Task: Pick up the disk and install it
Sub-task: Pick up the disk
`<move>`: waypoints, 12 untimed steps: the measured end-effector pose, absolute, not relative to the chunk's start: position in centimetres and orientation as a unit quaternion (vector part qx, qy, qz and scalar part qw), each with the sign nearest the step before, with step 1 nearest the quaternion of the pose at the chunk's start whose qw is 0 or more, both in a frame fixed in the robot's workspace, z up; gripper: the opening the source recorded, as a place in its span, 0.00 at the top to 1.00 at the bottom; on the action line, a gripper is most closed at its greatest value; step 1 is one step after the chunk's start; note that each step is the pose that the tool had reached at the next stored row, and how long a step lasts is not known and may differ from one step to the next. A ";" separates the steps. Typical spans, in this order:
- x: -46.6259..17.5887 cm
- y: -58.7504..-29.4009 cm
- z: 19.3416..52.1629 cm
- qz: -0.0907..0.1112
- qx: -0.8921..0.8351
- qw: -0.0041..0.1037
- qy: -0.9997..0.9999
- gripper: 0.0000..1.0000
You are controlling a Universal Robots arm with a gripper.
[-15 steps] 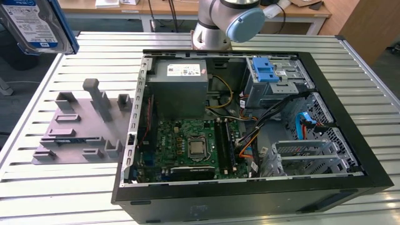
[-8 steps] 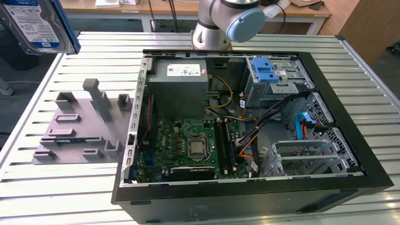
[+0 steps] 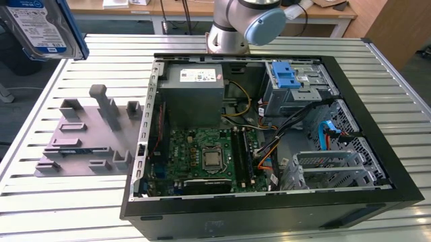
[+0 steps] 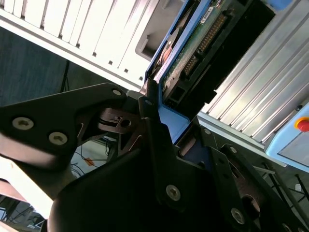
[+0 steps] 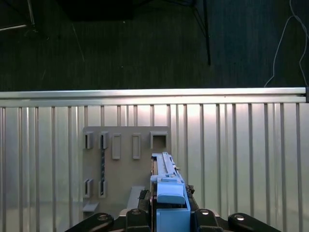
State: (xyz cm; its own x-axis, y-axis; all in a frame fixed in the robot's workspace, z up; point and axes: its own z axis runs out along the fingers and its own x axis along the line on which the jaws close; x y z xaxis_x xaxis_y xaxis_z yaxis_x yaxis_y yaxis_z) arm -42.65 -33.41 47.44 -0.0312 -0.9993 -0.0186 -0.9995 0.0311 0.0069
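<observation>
Item: the disk [image 3: 44,25], silver with a white-and-blue label and blue frame.
Location: lifted clear of the slatted metal table [image 3: 67,212], at the exterior view's upper left; in the first wrist view it hangs edge-on [image 5: 164,169] over the grey slotted rack [image 5: 125,159] near one table edge.
Holder: the gripper [image 4: 159,104], clenched on the disk's blue-framed end.
Also on the table: open computer case [image 3: 269,214] beside the rack, containing motherboard [image 3: 202,156], grey power-supply box [image 3: 195,96] and blue latch piece [image 3: 286,75].
</observation>
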 end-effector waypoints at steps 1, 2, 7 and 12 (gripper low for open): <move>-42.6 -33.5 47.4 0.009 -0.696 0.004 0.718 0.63; -42.5 -33.7 47.4 0.009 -0.696 0.004 0.718 0.63; -42.2 -34.3 47.5 0.009 -0.696 0.004 0.718 0.63; -41.7 -34.5 47.5 0.009 -0.696 0.004 0.718 0.63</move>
